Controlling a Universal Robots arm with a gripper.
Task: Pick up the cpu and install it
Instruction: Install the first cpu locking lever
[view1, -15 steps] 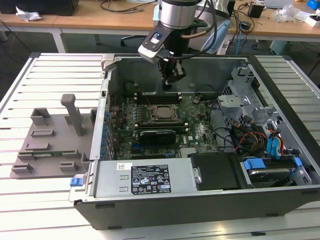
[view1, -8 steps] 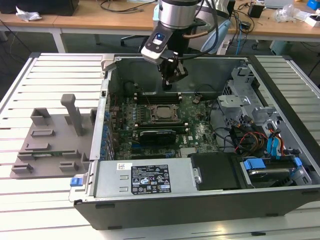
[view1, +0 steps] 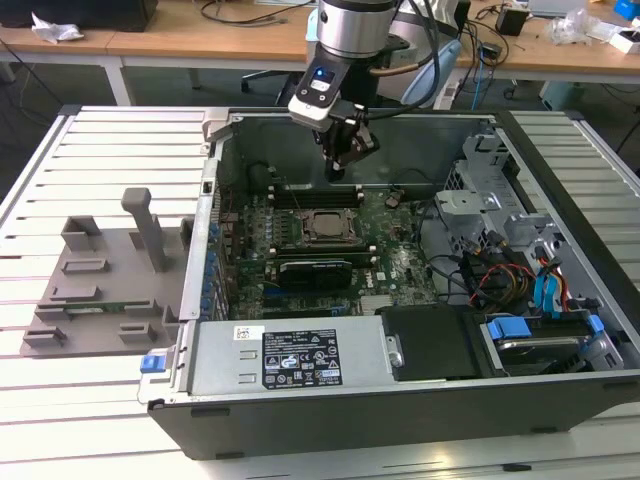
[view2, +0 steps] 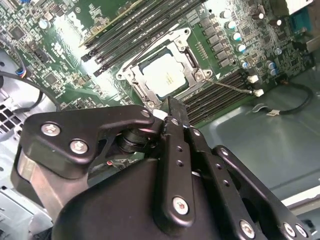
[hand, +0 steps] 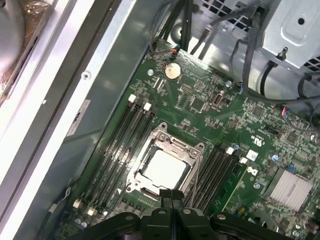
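The cpu (view1: 326, 226), a small square chip with a silvery top, lies flat inside the black socket frame (view1: 322, 212) on the green motherboard (view1: 400, 260) of the open computer case. In both wrist views the cpu (view2: 167, 77) (hand: 166, 167) sits seated in the frame. My gripper (view1: 337, 170) hangs above the board, slightly behind the socket, apart from the chip. Its black fingers (hand: 169, 196) are pressed together with nothing between them, and the gripper (view2: 167, 106) shows the same shut state. A thin metal lever (view2: 231, 86) stretches out from the socket.
A grey plastic tray (view1: 100, 285) with upright posts lies on the slatted table at the exterior view's left. Inside the case (view1: 215, 130) are memory slots (hand: 117, 150), a metal drive cage (view1: 480, 185), coloured cables (view1: 505, 280) and a power supply box (view1: 290, 355).
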